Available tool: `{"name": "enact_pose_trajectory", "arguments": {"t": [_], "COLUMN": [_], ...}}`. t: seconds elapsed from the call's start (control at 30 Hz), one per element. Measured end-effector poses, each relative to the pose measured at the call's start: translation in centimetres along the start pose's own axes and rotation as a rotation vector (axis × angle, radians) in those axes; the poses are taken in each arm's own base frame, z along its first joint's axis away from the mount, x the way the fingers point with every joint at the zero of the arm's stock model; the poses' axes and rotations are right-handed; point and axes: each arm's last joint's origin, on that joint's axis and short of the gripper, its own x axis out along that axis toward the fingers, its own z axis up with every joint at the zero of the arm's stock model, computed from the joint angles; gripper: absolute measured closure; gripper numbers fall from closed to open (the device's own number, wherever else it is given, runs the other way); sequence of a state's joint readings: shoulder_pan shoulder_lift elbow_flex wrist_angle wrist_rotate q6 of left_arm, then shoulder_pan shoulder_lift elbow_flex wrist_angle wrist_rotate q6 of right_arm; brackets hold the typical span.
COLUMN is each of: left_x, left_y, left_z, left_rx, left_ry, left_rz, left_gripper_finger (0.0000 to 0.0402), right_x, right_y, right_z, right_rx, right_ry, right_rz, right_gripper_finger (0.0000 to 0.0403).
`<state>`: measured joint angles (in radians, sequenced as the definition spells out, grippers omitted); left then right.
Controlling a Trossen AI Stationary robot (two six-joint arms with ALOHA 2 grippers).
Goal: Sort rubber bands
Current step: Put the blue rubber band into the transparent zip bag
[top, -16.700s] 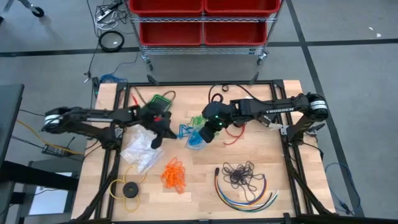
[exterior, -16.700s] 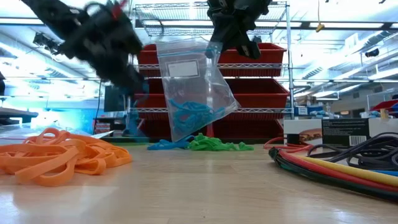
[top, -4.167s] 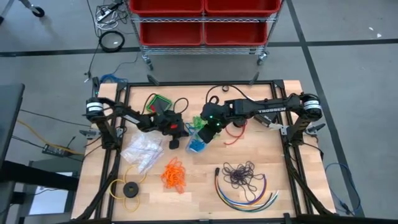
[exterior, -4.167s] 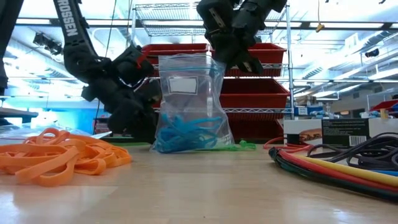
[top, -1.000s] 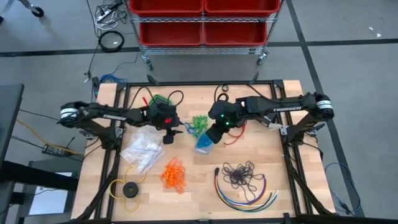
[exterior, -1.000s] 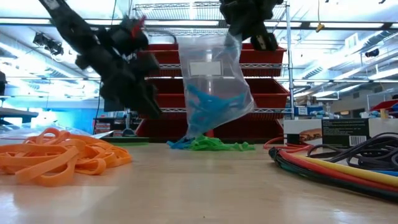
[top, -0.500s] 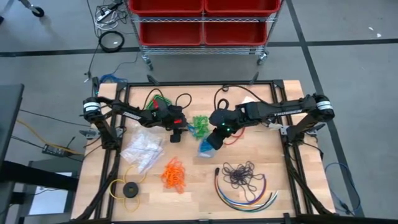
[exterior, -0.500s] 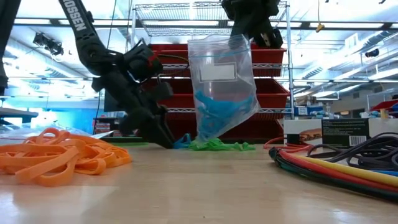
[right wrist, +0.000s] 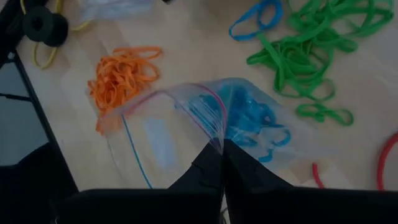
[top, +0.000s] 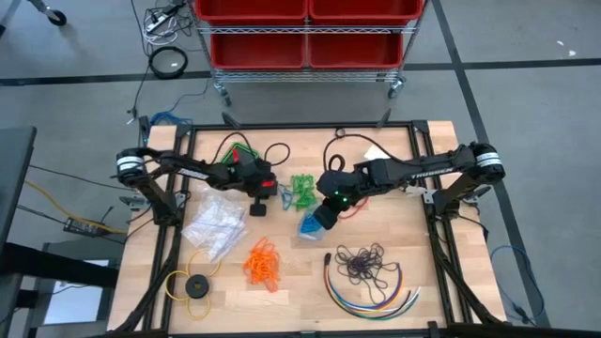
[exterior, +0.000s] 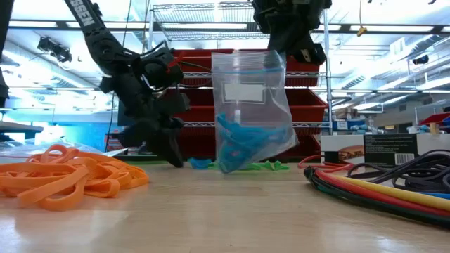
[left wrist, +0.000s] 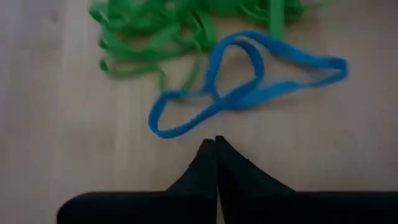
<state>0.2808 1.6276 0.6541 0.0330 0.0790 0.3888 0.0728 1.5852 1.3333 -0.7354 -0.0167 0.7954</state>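
**Wooden surface, two end effectors closed, one bag held**

Wooden surface (top: 394, 239) below a rack of red bins (top: 305, 33), strewn with bunches of rubber bands. Right end effector (right wrist: 221, 146) pinched tight on the rim of a clear zip bag (exterior: 249, 105), held upright with its bottom at the wood. Blue rubber bands (exterior: 242, 144) piled inside the bag. Left end effector (left wrist: 216, 142) fingers pressed together, nothing between them, tips just short of a loose blue band (left wrist: 242, 93) lying on the wood. Green bands (top: 301, 189) heaped between the two end effectors, beside that loose blue band. Orange bands (top: 262, 262) well apart, toward the near edge. Dark purple bands (top: 362, 264) inside a curve of multicoloured cables (top: 376, 299). Empty clear bags (top: 214, 225) crumpled beside the left arm. Yellow ring with black disc (top: 194, 284) at the near left corner.
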Motion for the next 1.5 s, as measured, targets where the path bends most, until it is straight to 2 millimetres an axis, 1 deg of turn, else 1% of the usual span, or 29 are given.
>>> {"name": "enact_pose_trajectory", "arguments": {"t": [0.1,0.23,0.3,0.4,0.5,0.6,0.7,0.8,0.93,1.13,1.23,1.33,1.43,1.5], "left_x": [-1.8,-4.5,-5.2,-5.4,-4.7,-3.6,-2.4,-1.3,0.0,1.4,1.8,2.2,2.5,2.5], "left_y": [-0.5,-0.6,-1.0,-1.6,-2.2,-2.6,-2.8,-2.8,-3.0,-2.8,-2.6,-2.3,-2.1,-2.0], "left_z": [0.5,2.1,2.5,3.0,3.0,3.1,2.8,2.4,1.8,2.3,2.4,2.6,2.9,3.0], "left_rx": [0.001,0.007,0.010,0.003,0.014,-0.034,-0.156,-0.297,-0.374,-0.472,-0.539,-0.533,-0.480,-0.438], "left_ry": [-0.029,-0.178,-0.224,-0.268,-0.252,-0.241,-0.197,-0.150,-0.110,-0.187,-0.183,-0.133,-0.085,-0.071], "left_rz": [-0.043,-0.060,-0.110,-0.168,-0.187,-0.202,-0.210,-0.223,-0.258,-0.254,-0.176,-0.113,-0.075,-0.066], "left_gripper_finger": [0.0399,0.0400,0.0399,0.0386,0.0354,0.0315,0.0282,0.0267,0.0265,0.0264,0.0264,0.0268,0.0290,0.0321], "right_x": [0.4,0.5,0.5,0.5,0.5,0.5,0.5,0.5,0.5,0.5,0.5,0.5,0.5,0.5], "right_y": [-0.2,-0.1,0.1,0.2,0.3,0.3,0.3,0.3,0.3,0.4,0.4,0.4,0.4,0.4], "right_z": [-0.3,-0.4,-0.4,-0.3,-0.2,-0.2,-0.2,-0.2,-0.2,-0.1,-0.1,-0.1,-0.1,-0.1], "right_rx": [0.011,0.011,0.008,0.006,0.006,0.004,-0.002,-0.012,-0.014,-0.015,-0.015,-0.022,-0.024,-0.030], "right_ry": [0.008,0.000,-0.005,-0.017,-0.022,-0.024,-0.023,-0.024,-0.025,-0.035,-0.038,-0.038,-0.039,-0.040], "right_rz": [-0.003,0.009,0.018,0.034,0.039,0.039,0.039,0.039,0.039,0.048,0.051,0.051,0.051,0.051], "right_gripper_finger": [0.0403,0.0403,0.0403,0.0403,0.0403,0.0403,0.0403,0.0403,0.0403,0.0403,0.0403,0.0403,0.0403,0.0403]}}
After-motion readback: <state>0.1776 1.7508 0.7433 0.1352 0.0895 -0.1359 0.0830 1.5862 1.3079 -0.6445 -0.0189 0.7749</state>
